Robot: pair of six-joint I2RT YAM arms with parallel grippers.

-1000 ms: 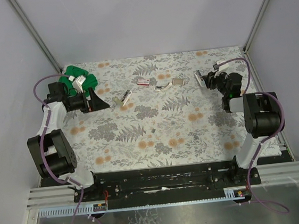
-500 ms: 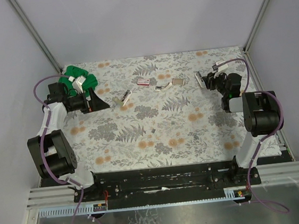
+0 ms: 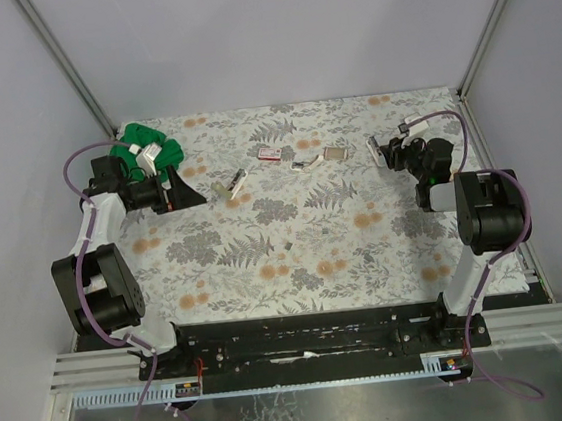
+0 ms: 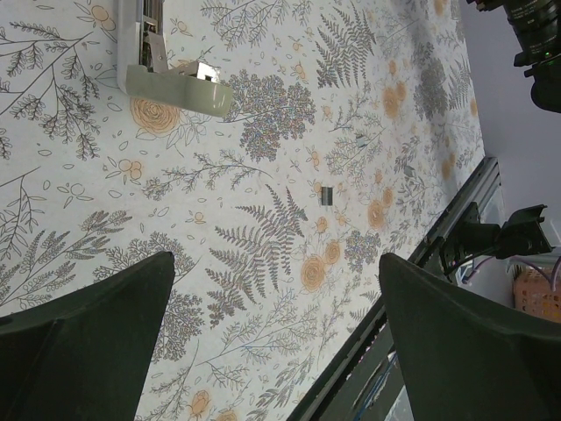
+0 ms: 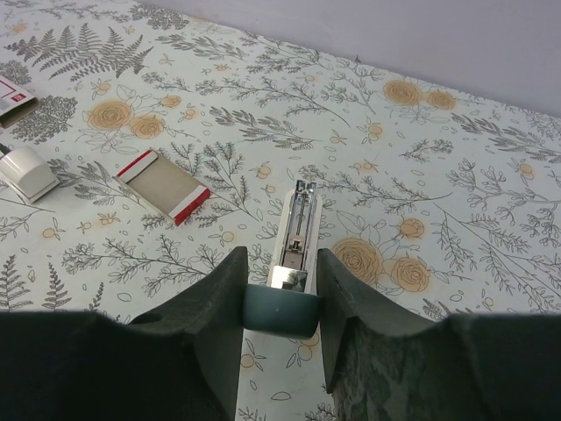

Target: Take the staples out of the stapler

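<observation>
As I look down from the overhead camera, the stapler [image 3: 374,146] lies near the far right corner of the floral cloth [image 3: 266,262], pinched in the right gripper [image 3: 387,149]. The left gripper [image 3: 180,188] sits near the far left corner, beside a heap of green cloth.

On the left wrist camera, the dark fingers [image 4: 88,342] are spread wide with nothing between them. A white stapler [image 4: 171,74] and a small metal piece [image 4: 326,195] lie on the cloth beyond.

On the right wrist camera, both fingers press the sides of the stapler's grey-green end. Its narrow metal magazine [image 5: 298,224] faces up, exposed, pointing toward the far edge; I cannot tell whether staples sit inside. To its left lies a flat tan box [image 5: 164,182] with red ends, closed, contents hidden.
</observation>
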